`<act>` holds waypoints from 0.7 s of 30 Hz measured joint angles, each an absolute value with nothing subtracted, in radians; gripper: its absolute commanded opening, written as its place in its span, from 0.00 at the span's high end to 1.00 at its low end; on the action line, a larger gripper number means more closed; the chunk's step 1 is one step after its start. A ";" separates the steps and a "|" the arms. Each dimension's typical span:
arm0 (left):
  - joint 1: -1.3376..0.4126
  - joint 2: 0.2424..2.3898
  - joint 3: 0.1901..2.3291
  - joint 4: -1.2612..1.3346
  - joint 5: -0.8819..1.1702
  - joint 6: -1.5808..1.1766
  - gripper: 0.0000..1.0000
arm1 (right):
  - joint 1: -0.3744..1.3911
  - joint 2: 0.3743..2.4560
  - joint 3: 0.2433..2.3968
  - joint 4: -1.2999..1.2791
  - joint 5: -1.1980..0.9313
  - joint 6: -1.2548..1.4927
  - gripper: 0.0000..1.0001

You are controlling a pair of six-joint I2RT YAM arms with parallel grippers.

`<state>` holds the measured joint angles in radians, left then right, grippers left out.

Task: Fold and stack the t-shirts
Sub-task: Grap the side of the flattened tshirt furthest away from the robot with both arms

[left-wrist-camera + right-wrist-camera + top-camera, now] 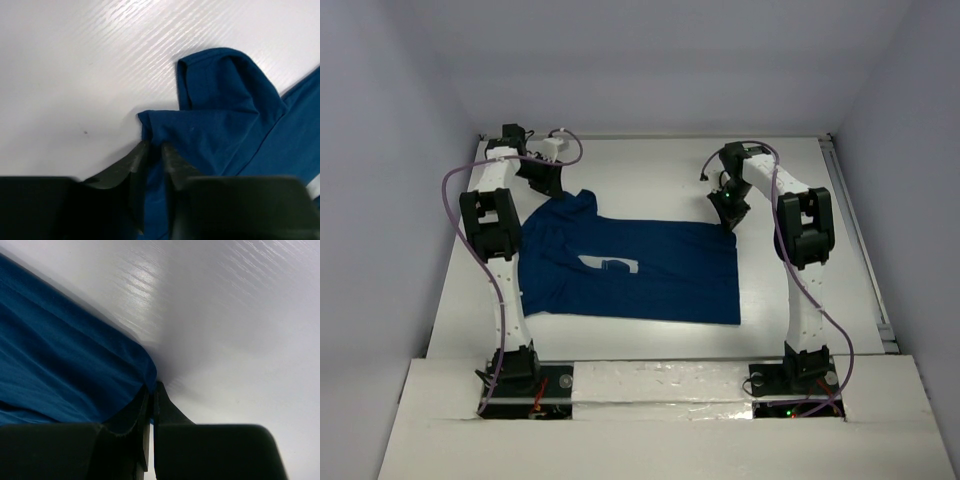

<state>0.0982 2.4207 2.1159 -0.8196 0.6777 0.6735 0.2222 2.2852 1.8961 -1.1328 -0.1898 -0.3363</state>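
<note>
We see a dark navy-blue t-shirt (630,285) at the centre of the top view, plain except for a small white printed graphic (592,262) on it. The table (650,180) is glossy white with faint streaks. The left arm (506,295) and right arm (805,300) are white with black joints, and their cables (448,195) are purple. The left gripper (155,146) and right gripper (151,387) are matte black. The walls (670,60) are pale lavender-grey.

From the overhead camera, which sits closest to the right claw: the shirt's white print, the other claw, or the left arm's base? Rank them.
From the right gripper:
1. white print on the t-shirt, centre.
2. left gripper, far left.
3. left arm's base, near left.
</note>
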 measured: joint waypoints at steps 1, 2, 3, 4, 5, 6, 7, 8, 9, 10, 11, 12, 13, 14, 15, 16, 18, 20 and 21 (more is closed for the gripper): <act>0.098 2.421 2.116 -0.819 0.683 0.671 0.93 | 0.222 2.285 1.896 -1.133 -0.190 -0.336 1.00; 0.098 2.421 2.116 -0.817 0.689 0.674 0.95 | 0.222 2.285 1.896 -1.133 -0.190 -0.336 1.00; 0.098 2.421 2.116 -0.811 0.694 0.673 0.96 | 0.222 2.285 1.895 -1.132 -0.190 -0.336 1.00; 0.098 2.421 2.116 -0.807 0.699 0.673 0.96 | 0.222 2.285 1.895 -1.132 -0.190 -0.337 1.00; 0.098 2.421 2.116 -0.804 0.701 0.672 0.97 | 0.222 2.284 1.894 -1.132 -0.190 -0.337 1.00; 0.098 2.421 2.116 -0.801 0.703 0.672 0.98 | 0.222 2.284 1.893 -1.132 -0.190 -0.337 1.00; 0.098 2.421 2.116 -0.799 0.704 0.670 0.99 | 0.222 2.284 1.893 -1.131 -0.190 -0.337 1.00; 0.098 2.421 2.116 -0.797 0.704 0.669 1.00 | 0.222 2.283 1.892 -1.130 -0.190 -0.337 1.00; 0.098 2.421 2.116 -0.796 0.704 0.668 1.00 | 0.222 2.283 1.891 -1.130 -0.190 -0.337 1.00; 0.098 2.421 2.115 -0.794 0.706 0.667 1.00 | 0.222 2.281 1.889 -1.129 -0.189 -0.336 1.00; 0.098 2.418 2.109 -0.786 0.709 0.665 1.00 | 0.223 2.279 1.887 -1.126 -0.188 -0.336 1.00; 0.098 2.407 2.090 -0.771 0.714 0.665 1.00 | 0.223 2.276 1.882 -1.122 -0.186 -0.336 1.00; 0.099 2.394 2.066 -0.760 0.723 0.665 1.00 | 0.224 2.272 1.878 -1.119 -0.179 -0.334 1.00; 0.100 2.371 2.030 -0.743 0.730 0.665 1.00 | 0.224 2.266 1.869 -1.113 -0.169 -0.332 1.00; 0.101 2.342 1.990 -0.732 0.737 0.666 1.00 | 0.224 2.258 1.860 -1.106 -0.160 -0.329 1.00; 0.103 2.310 1.953 -0.727 0.746 0.669 1.00 | 0.224 2.249 1.848 -1.098 -0.147 -0.327 1.00; 0.108 2.238 1.889 -0.715 0.768 0.680 1.00 | 0.224 2.217 1.819 -1.073 -0.122 -0.326 1.00; 0.120 2.160 1.847 -0.711 0.796 0.698 1.00 | 0.226 2.174 1.792 -1.057 -0.101 -0.327 1.00; 0.129 2.119 1.829 -0.708 0.813 0.710 1.00 | 0.226 2.150 1.782 -1.049 -0.094 -0.329 1.00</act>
